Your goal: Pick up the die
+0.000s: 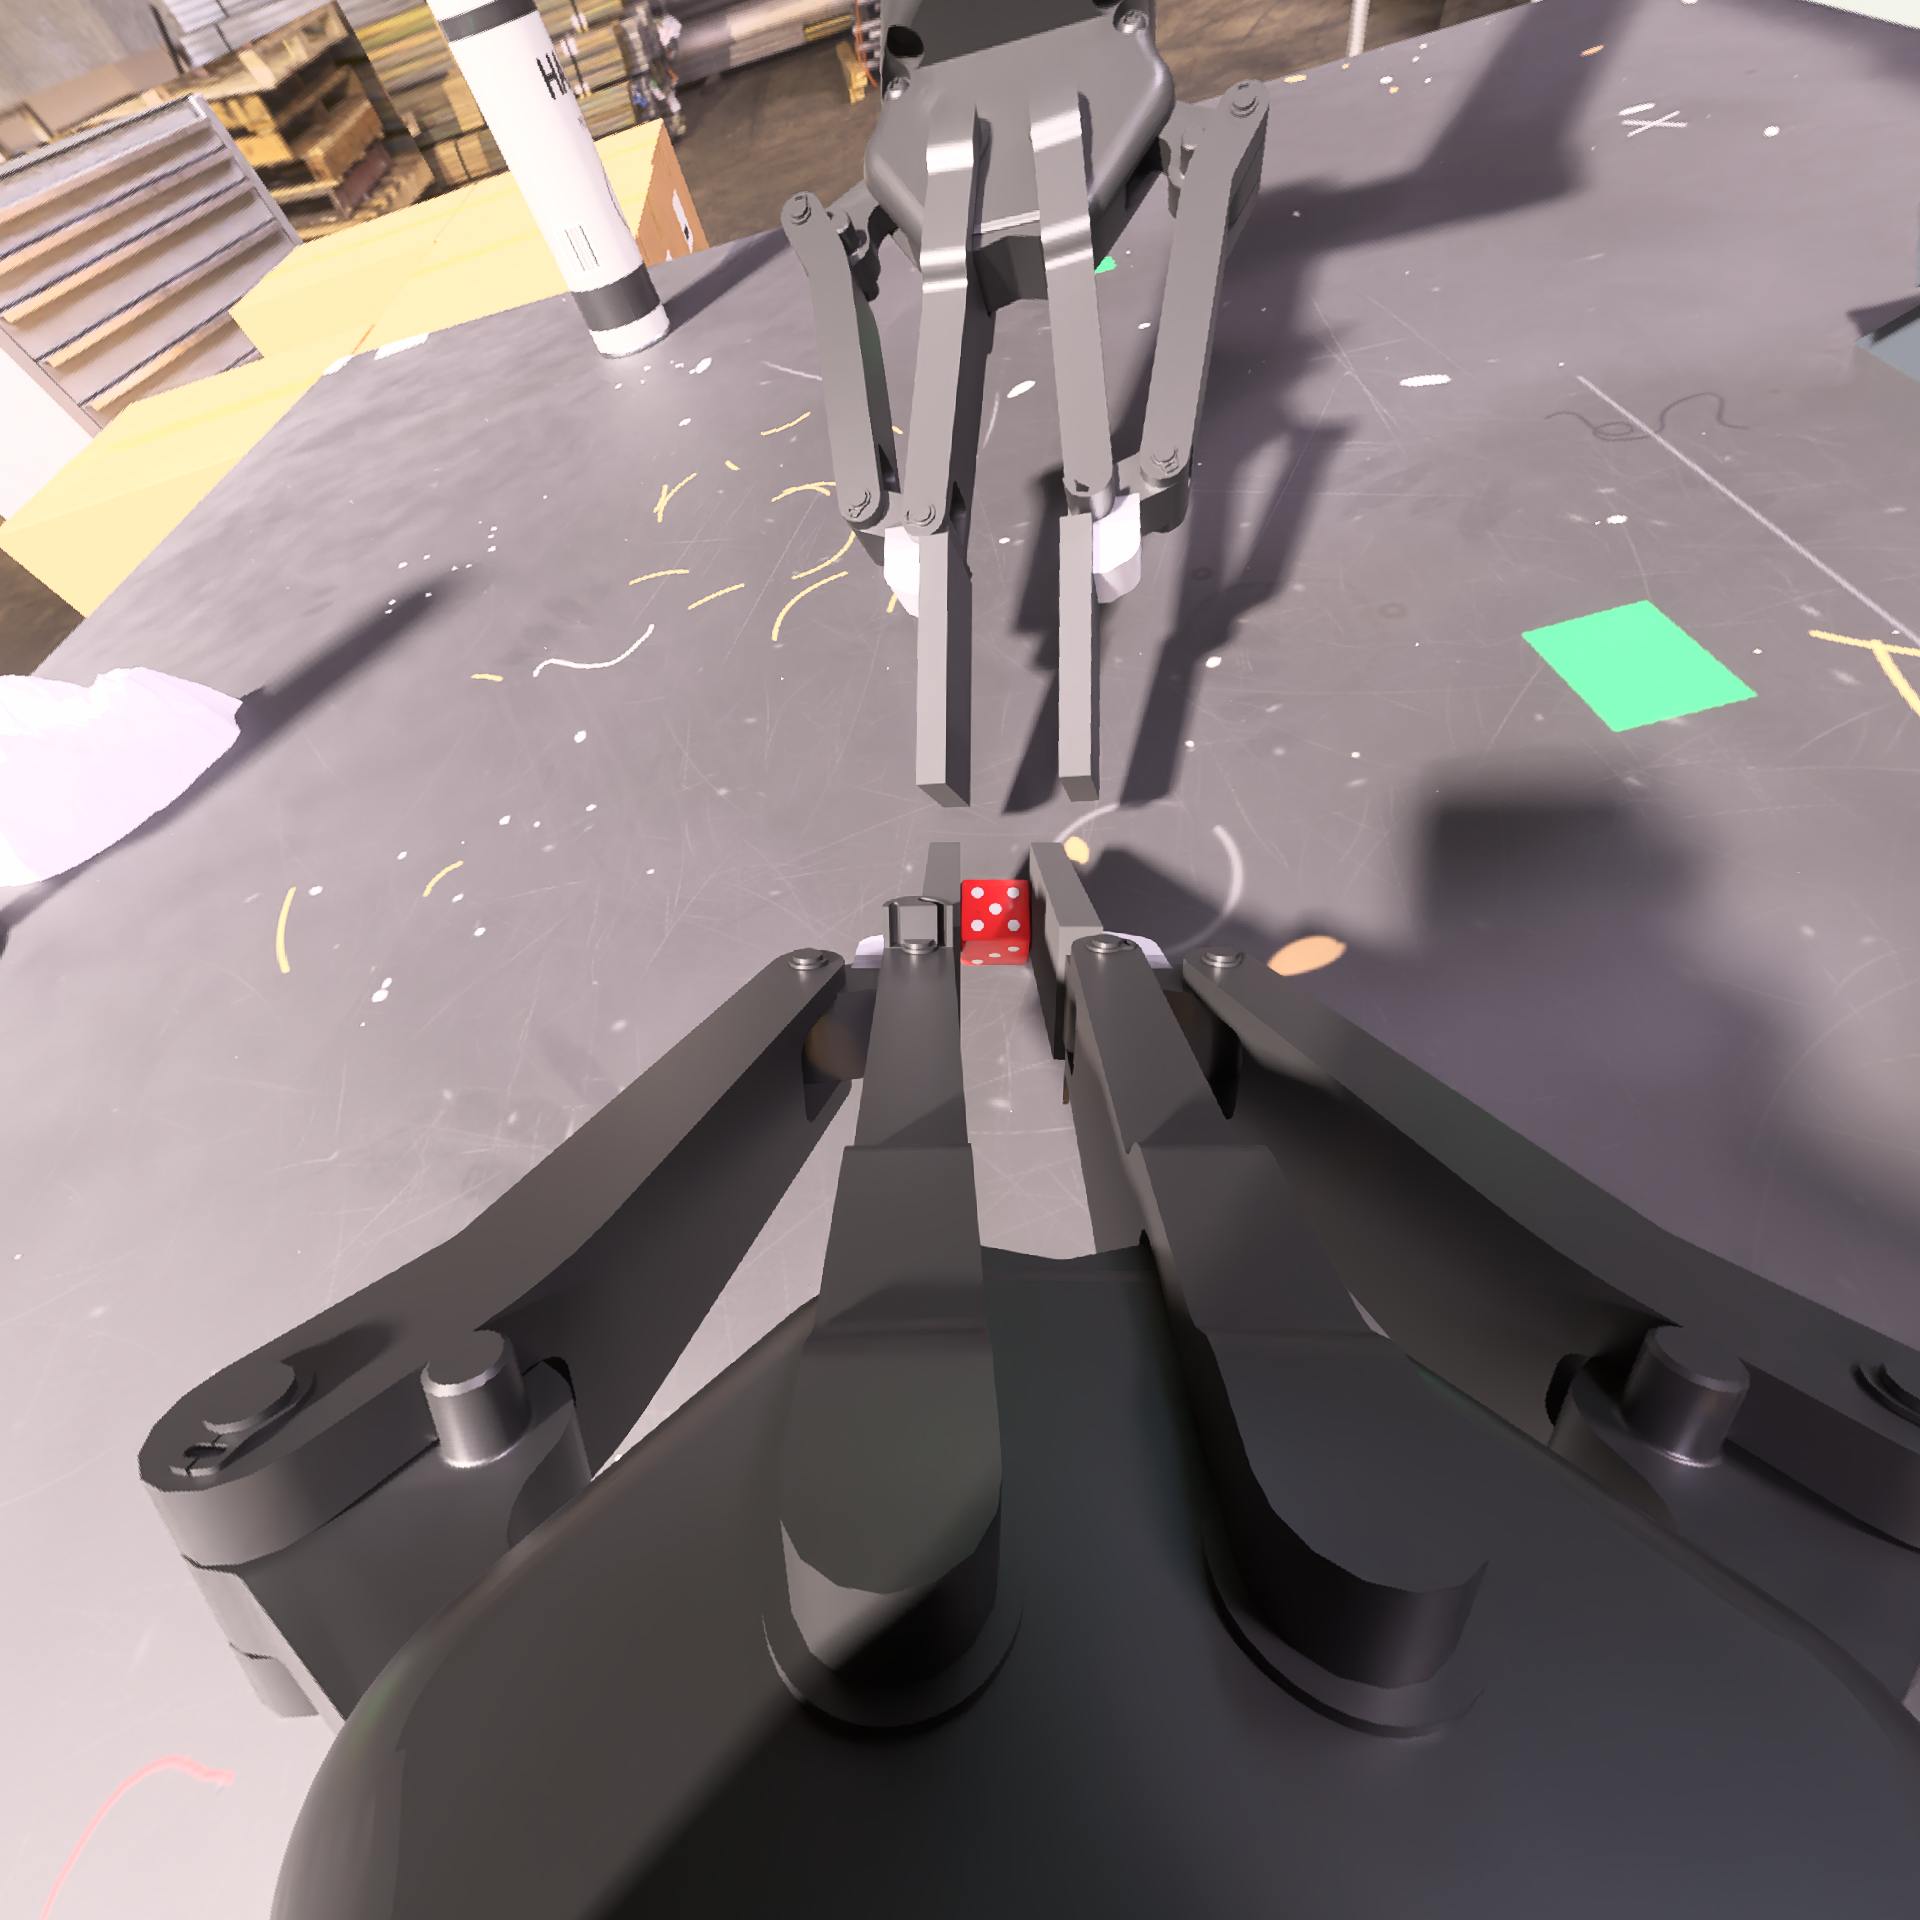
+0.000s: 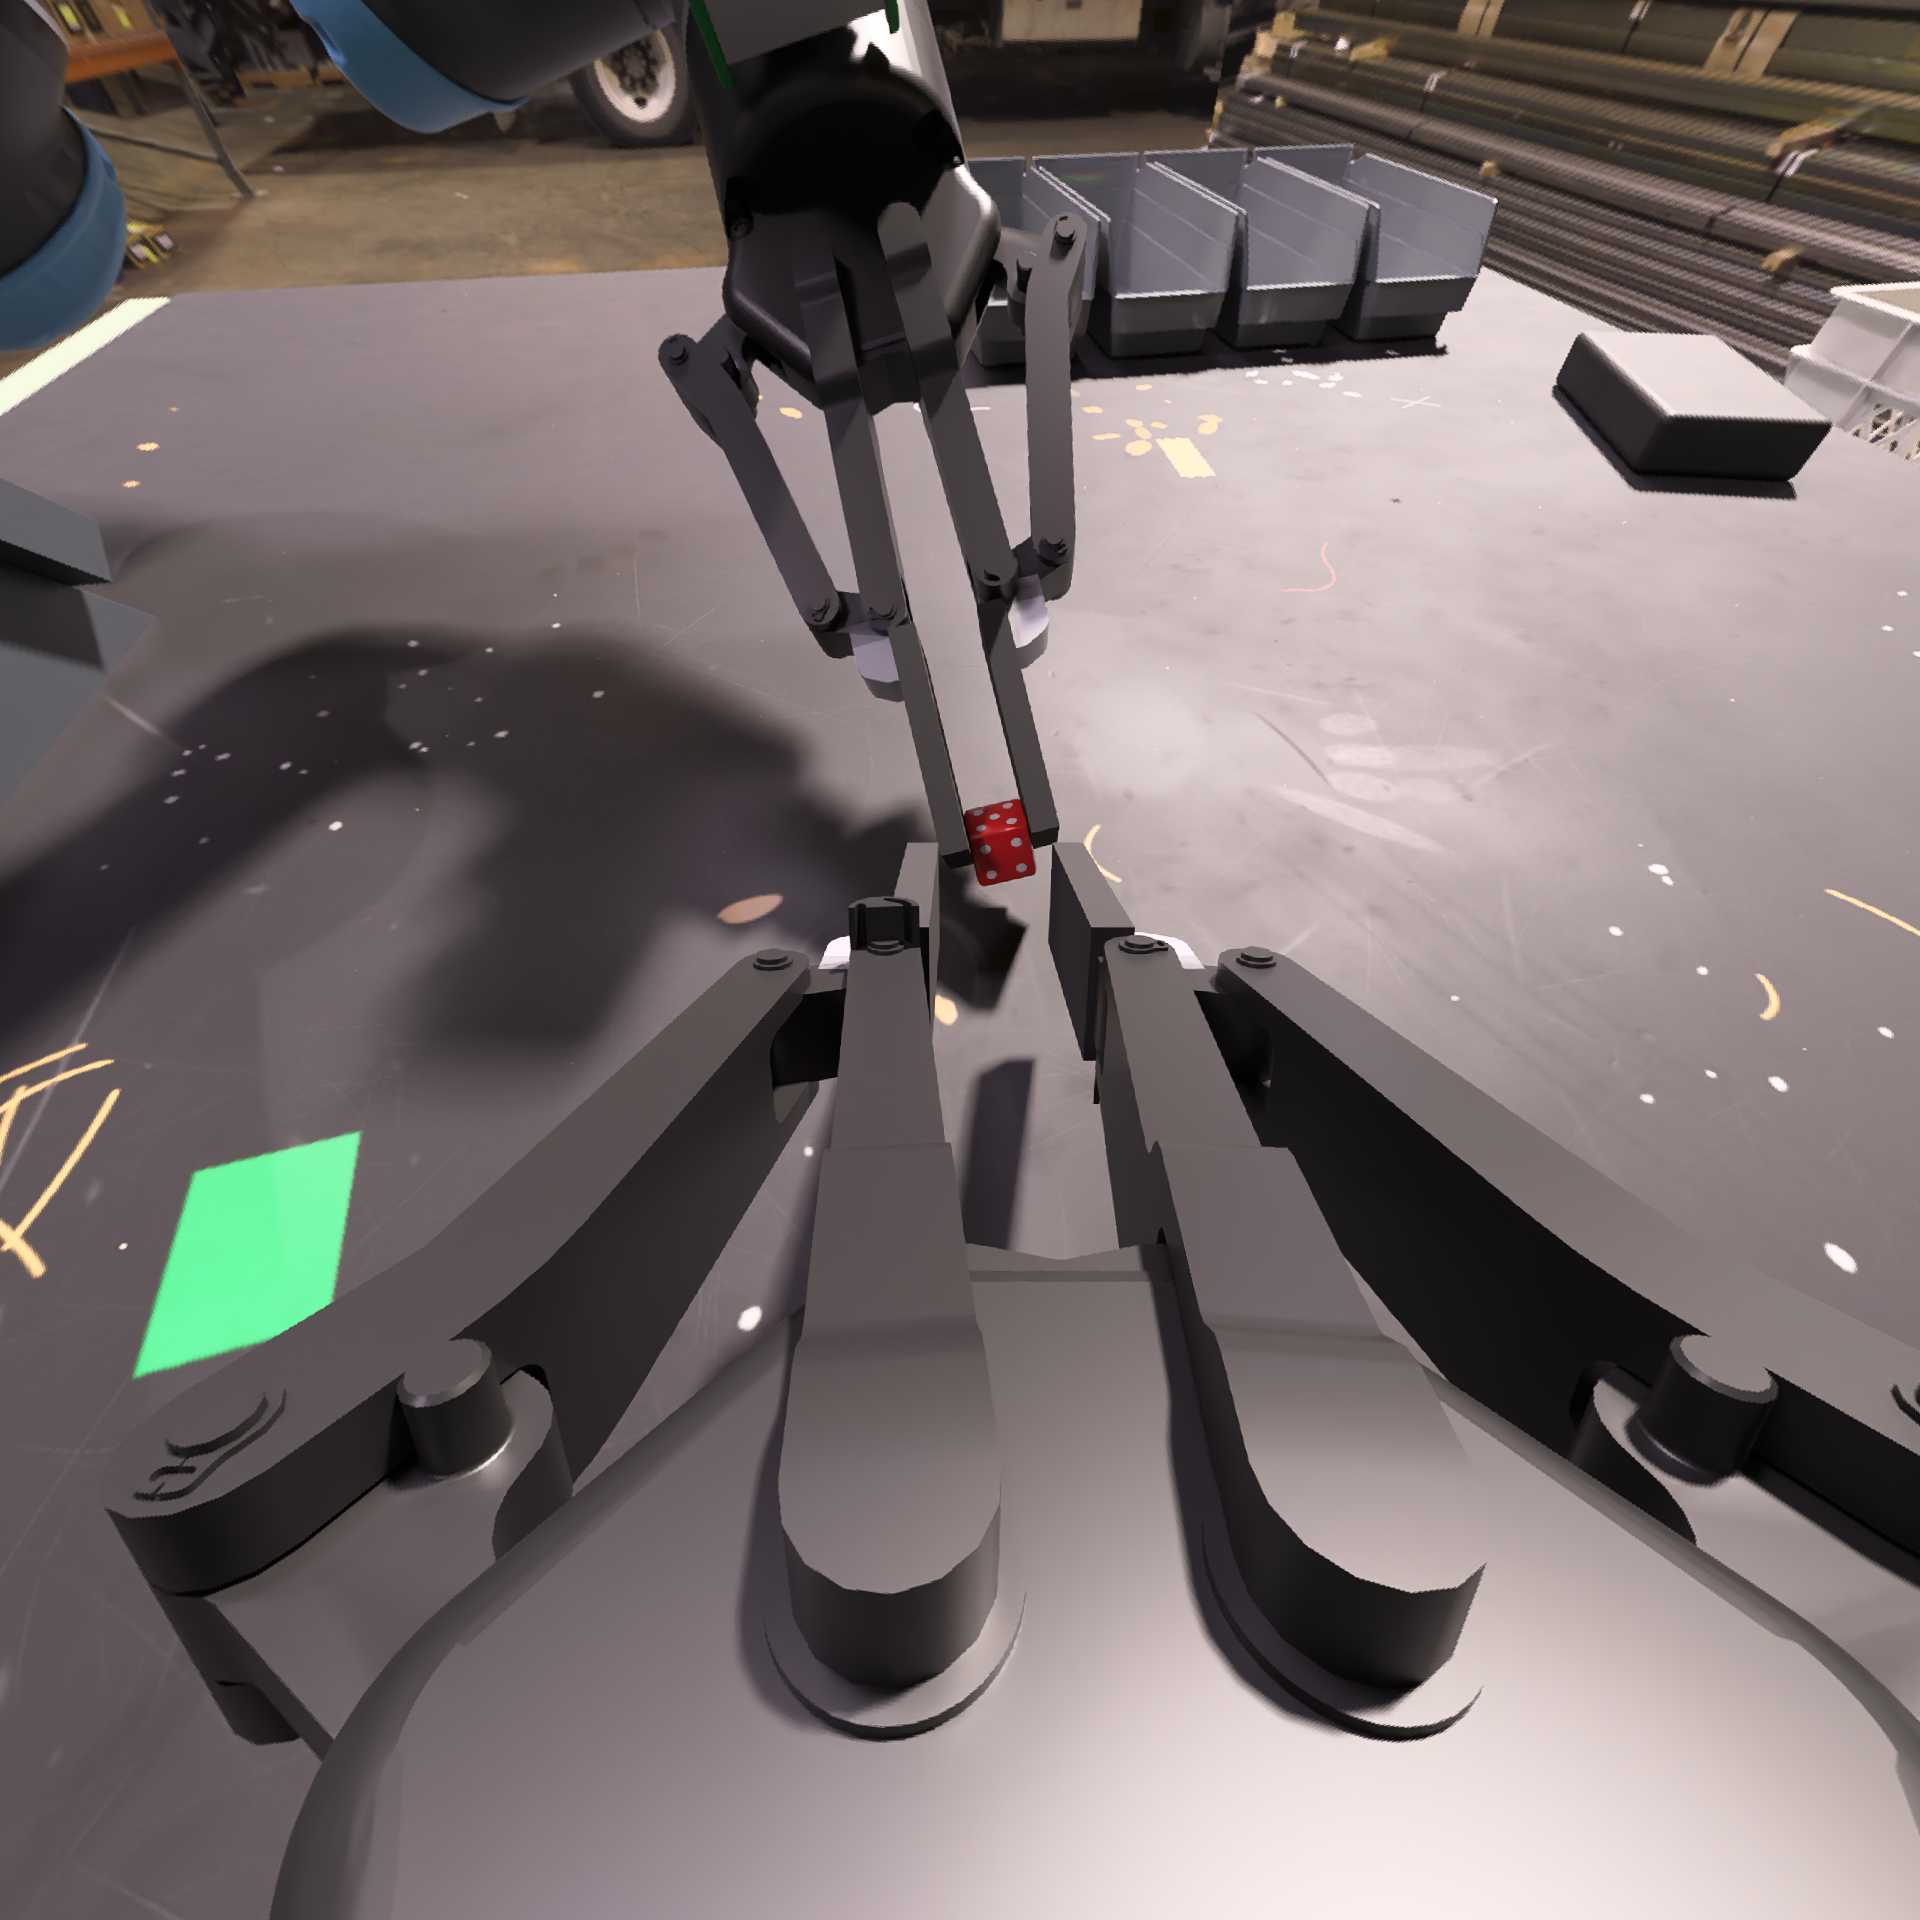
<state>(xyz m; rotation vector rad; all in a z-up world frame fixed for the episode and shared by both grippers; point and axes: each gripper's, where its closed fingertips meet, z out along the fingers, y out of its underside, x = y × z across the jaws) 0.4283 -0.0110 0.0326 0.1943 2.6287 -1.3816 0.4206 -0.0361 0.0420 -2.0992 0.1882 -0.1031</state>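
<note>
The die (image 1: 995, 912) is red with white pips. My left gripper (image 1: 995, 864) is shut on it, one finger against each side. The right wrist view shows the die (image 2: 1000, 840) pinched at the tips of the left gripper (image 2: 1000, 844), low over the dark table (image 2: 1351, 675), with a shadow beneath. I cannot tell whether the die touches the table. My right gripper (image 2: 994, 864) faces it from the other side with its fingers a little apart and nothing between them. In the left wrist view the right gripper (image 1: 1008, 790) hangs just beyond the die.
A green square patch (image 1: 1636, 665) lies flat on the table. Several grey bins (image 2: 1247, 249), a black box (image 2: 1683, 405) and a white crate (image 2: 1870, 353) stand at one edge. A white post (image 1: 582, 208) and a white crumpled object (image 1: 94, 758) are at another.
</note>
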